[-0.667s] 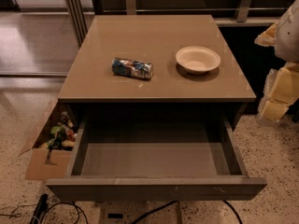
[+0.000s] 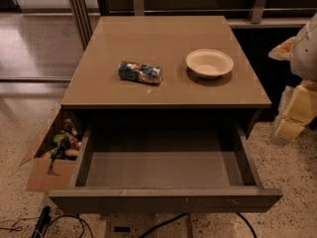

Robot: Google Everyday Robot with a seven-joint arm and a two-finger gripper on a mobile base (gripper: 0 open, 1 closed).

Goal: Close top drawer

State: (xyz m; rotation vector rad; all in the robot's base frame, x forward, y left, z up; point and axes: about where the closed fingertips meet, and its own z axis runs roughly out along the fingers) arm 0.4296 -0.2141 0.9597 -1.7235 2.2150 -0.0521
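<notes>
The top drawer (image 2: 166, 200) of the grey-brown cabinet (image 2: 163, 90) is pulled far out towards me. Its flat front panel is nearest the camera, and its plain box interior (image 2: 163, 167) holds nothing. My gripper (image 2: 296, 110), with a white body and pale yellow parts, hangs at the right edge of the view. It is beside the cabinet's right side, higher than the drawer and apart from it. Part of it is cut off by the frame edge.
A crushed can (image 2: 140, 72) and a white bowl (image 2: 209, 63) lie on the cabinet top. A cardboard box of clutter (image 2: 52, 155) stands on the floor to the left of the drawer. Cables (image 2: 59, 222) run on the speckled floor under the drawer front. A railing (image 2: 79, 9) stands behind.
The gripper at the right edge sits slightly lower than before. The drawer is as far out as it was.
</notes>
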